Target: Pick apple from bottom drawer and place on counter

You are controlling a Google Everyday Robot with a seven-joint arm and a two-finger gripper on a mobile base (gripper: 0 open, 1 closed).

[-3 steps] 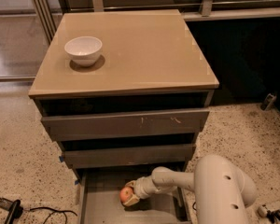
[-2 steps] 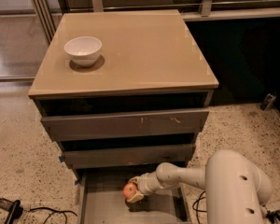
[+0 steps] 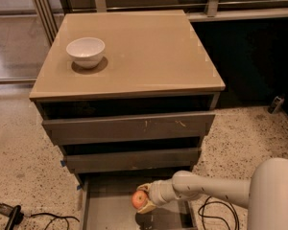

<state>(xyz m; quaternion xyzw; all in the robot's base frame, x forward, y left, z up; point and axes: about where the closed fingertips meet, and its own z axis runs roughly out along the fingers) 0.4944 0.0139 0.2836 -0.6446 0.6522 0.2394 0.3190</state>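
Fingers (image 3: 145, 188) of the gripper (image 3: 144, 199) clamped on the apple (image 3: 138, 200); counter (image 3: 149, 51) well above them, bottom drawer (image 3: 105, 210) open beneath them, white bowl (image 3: 86, 51) up-left on the counter; apple apparently grasped and just clear of the drawer bottom, lift and placement outstanding.

The floor (image 3: 19, 147) is pale with lots of small dark dots. A black cable (image 3: 38, 218) lies on it at the left. Metal bars (image 3: 41, 13) stand behind the dark cabinet (image 3: 129, 128). The wall (image 3: 249, 56) at the right is dark. The end effector (image 3: 143, 201) is low in front of the cabinet, closed around the apple (image 3: 138, 199).
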